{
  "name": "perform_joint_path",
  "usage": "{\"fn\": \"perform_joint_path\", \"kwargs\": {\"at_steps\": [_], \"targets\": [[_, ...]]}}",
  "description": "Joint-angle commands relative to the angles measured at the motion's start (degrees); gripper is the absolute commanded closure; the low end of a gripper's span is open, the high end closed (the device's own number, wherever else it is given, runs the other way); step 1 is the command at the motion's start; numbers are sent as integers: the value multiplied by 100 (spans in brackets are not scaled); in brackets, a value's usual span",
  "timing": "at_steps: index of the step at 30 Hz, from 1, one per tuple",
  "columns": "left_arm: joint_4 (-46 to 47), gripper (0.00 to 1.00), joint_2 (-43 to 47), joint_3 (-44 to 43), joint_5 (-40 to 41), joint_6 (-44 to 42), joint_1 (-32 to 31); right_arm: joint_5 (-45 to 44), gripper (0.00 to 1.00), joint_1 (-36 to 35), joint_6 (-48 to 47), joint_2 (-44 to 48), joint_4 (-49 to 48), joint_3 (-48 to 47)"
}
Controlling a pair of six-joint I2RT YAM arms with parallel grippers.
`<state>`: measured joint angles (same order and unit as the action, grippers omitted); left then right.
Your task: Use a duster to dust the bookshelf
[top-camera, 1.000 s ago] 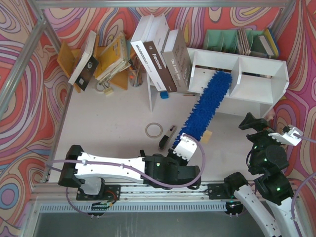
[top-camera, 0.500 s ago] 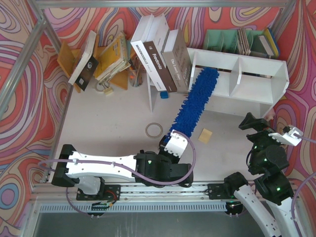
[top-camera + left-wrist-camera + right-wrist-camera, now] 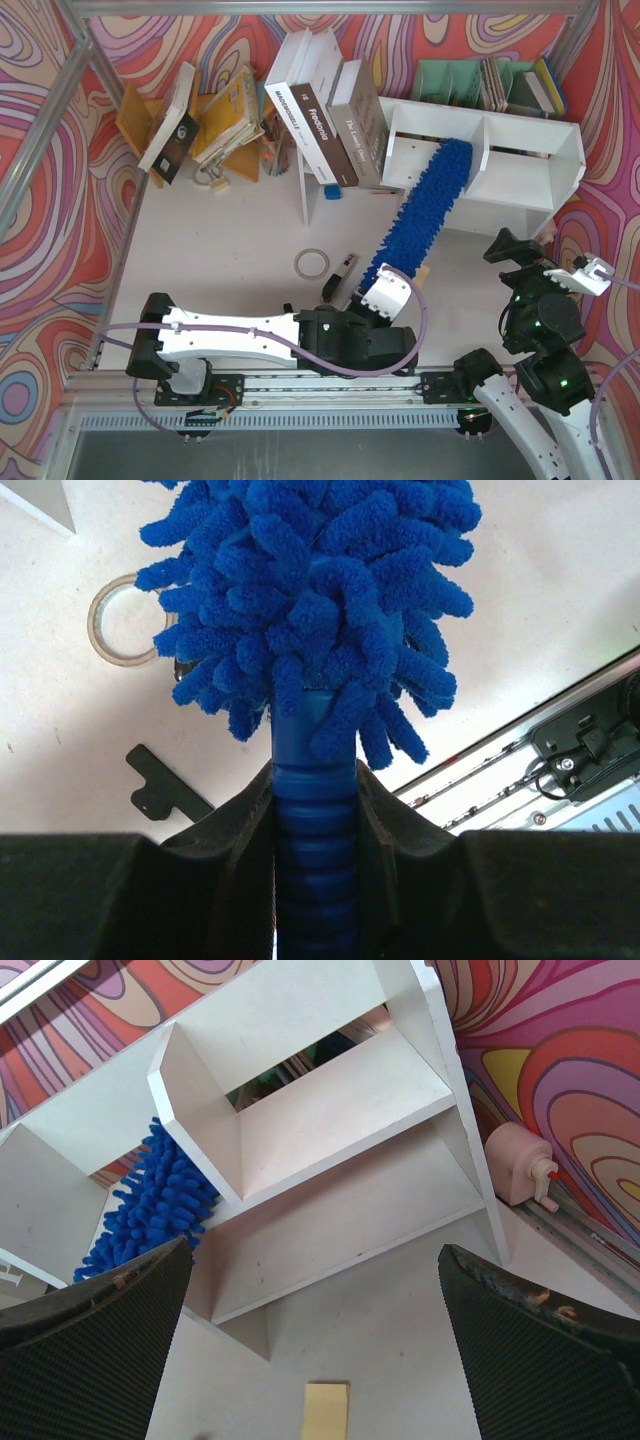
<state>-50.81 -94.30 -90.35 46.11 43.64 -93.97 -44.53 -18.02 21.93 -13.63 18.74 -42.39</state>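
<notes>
The blue fluffy duster point(image 3: 425, 210) slants up from my left gripper point(image 3: 386, 292) into the left compartment of the white bookshelf point(image 3: 520, 165). Its tip lies close to the middle divider. In the left wrist view, my left gripper point(image 3: 313, 815) is shut on the duster's ribbed blue handle, below the fluffy head of the duster point(image 3: 315, 590). My right gripper point(image 3: 545, 262) hangs open and holds nothing, in front of the shelf's right end. From the right wrist, I see the bookshelf point(image 3: 330, 1110) with the duster point(image 3: 150, 1200) at its left, between the wide-apart fingers of the right gripper point(image 3: 315, 1345).
A tape ring point(image 3: 312, 263) and a small black stick tool point(image 3: 337, 280) lie left of the duster. Leaning books point(image 3: 330, 120), a wooden book rack point(image 3: 215, 120) and a green file organizer point(image 3: 460, 80) stand at the back. A yellow note point(image 3: 327, 1410) lies before the shelf.
The left arm swung the duster head left along the shelf compartment, then back right toward the divider. The right arm stayed still and open.
</notes>
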Motion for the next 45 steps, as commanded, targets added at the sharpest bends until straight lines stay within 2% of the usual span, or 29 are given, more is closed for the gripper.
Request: {"fn": "perform_joint_path", "kwargs": {"at_steps": [1, 9, 14, 30, 41, 45], "targets": [[416, 100, 93, -280, 442, -431, -8, -54, 1, 1, 42, 36, 33, -132], [888, 100, 500, -283, 1117, -1038, 2, -48, 1, 0, 32, 40, 32, -130], [1006, 100, 649, -133, 1020, -1039, 76, -42, 1, 1, 35, 36, 32, -131], [552, 100, 337, 459, 188, 98, 270, -40, 1, 3, 39, 34, 33, -136], [-853, 100, 570, 500, 924, 1233, 360, -38, 1, 1, 34, 18, 27, -121], [-929, 100, 663, 529, 1021, 1292, 383, -29, 1, 2, 32, 1, 30, -120]]}}
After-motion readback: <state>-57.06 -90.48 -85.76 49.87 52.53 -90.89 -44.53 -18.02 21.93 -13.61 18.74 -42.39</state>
